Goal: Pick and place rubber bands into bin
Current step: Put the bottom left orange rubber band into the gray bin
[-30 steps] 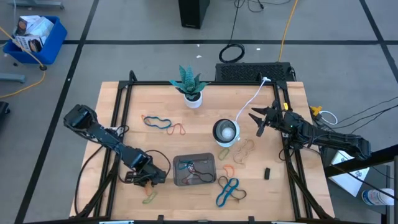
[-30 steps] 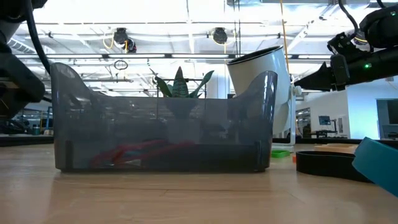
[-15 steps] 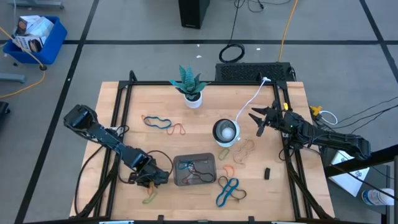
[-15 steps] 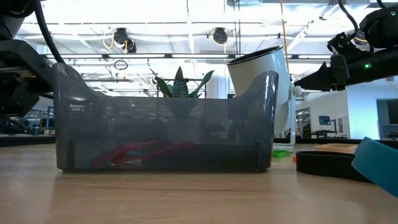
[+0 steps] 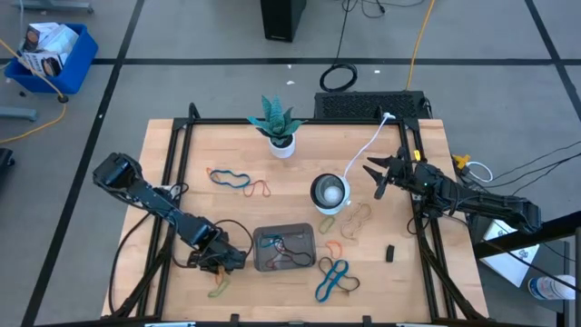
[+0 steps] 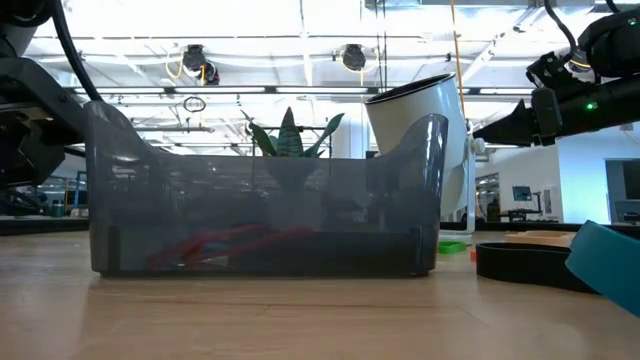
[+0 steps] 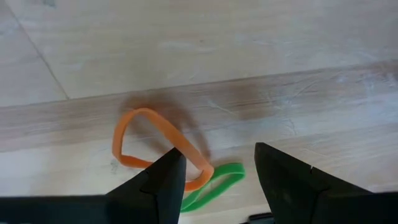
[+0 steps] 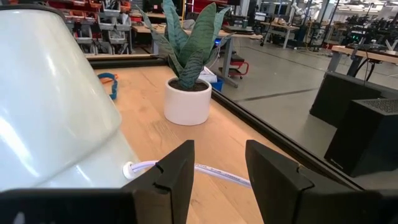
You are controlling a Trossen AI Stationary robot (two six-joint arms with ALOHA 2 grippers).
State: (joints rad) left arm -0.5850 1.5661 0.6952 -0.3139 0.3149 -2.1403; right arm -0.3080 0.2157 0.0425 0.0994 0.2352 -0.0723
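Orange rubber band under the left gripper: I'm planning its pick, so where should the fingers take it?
Judging by the left wrist view, grip the orange rubber band at the end overlapping the green band, coming straight down; it lies flat, beneath the open left gripper.

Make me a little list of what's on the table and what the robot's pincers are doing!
left pincer: open, low over an orange band and a green band, left of the bin
right pincer: open, waiting by the bowl
bin: holds a few bands
blue bands: one on the table right of the bin, one behind it toward the plant, one in the bin
tan bands: right of the bowl
plant: at the back
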